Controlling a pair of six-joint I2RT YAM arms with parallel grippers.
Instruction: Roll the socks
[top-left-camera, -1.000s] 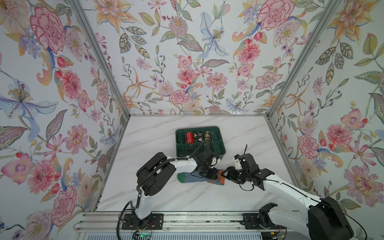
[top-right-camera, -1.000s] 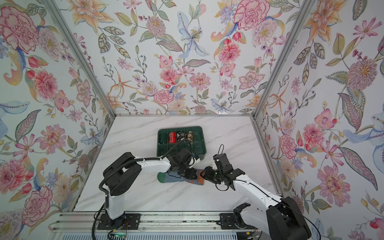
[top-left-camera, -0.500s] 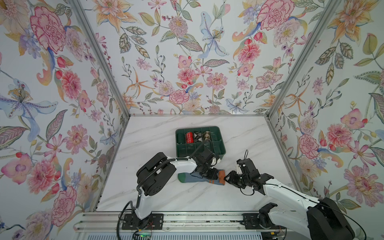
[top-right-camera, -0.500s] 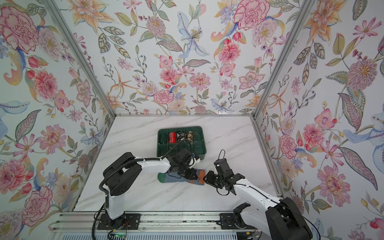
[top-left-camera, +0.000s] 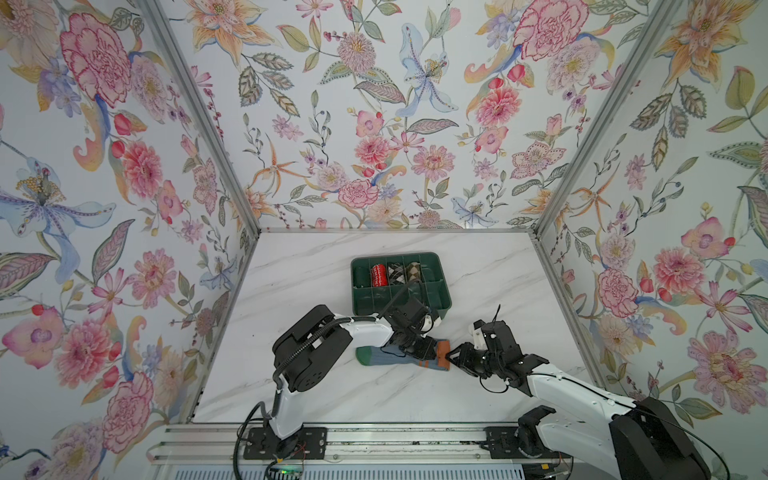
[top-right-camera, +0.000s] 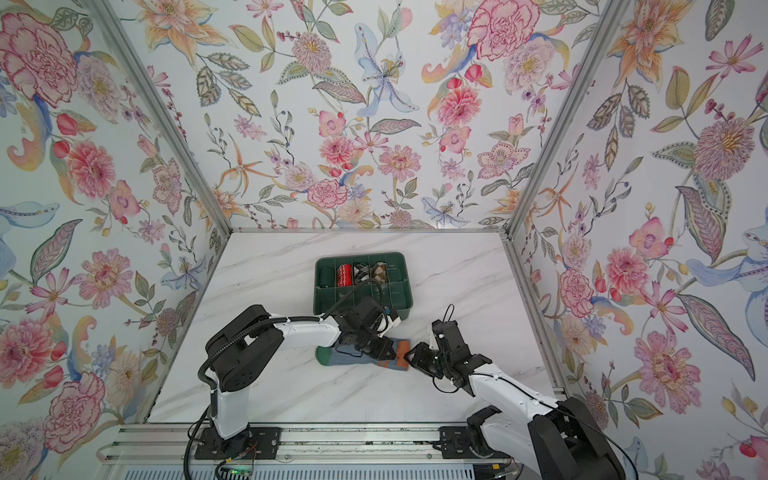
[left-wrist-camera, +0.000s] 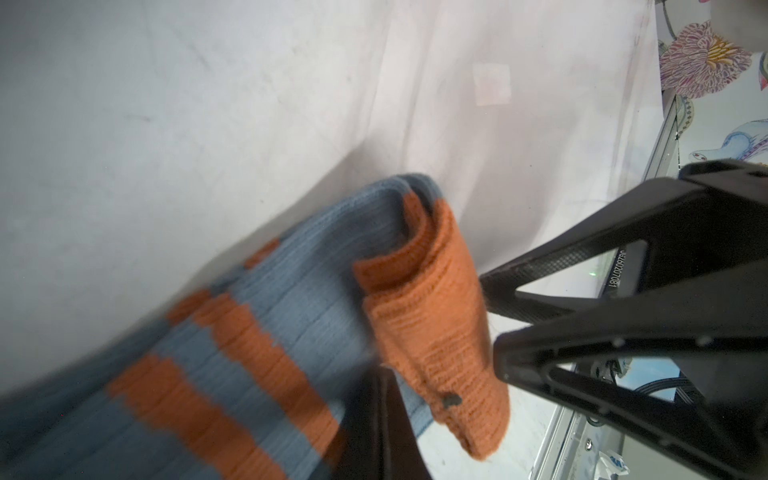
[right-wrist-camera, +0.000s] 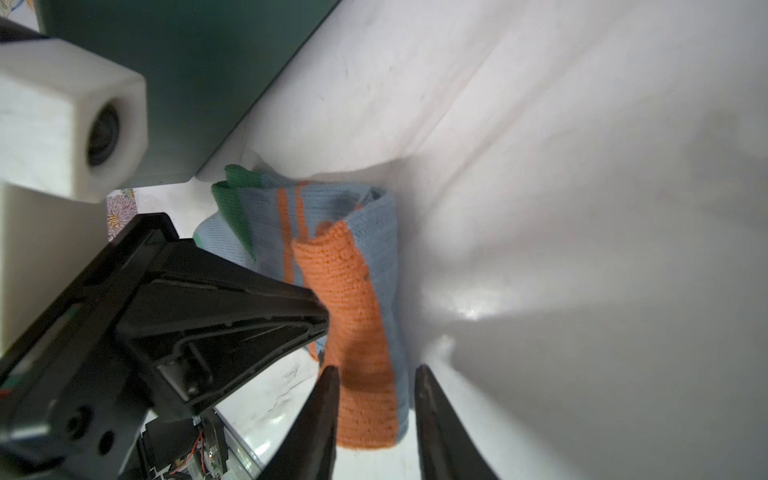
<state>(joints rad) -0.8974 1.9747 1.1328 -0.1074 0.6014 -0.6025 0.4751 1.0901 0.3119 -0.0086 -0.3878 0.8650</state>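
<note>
Lab test booth: floral wall panels (top-left-camera: 374, 124) w/ alu frame, marble-look table (top-left-camera: 316, 266), rail-mounted arms.

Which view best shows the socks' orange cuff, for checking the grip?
The right wrist view: the orange cuff shows in it, sharp, between the right hand's fingers. Left wrist view shows it folded; both top views show it tiny.

White arm links w/ black joints, black cables, black triangular tool (top-left-camera: 449, 356) fingers.

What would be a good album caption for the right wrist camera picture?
Right end effector, fingers apart, straddles the orange cuff of the folded socks beside the left end effector and green tray.
</note>
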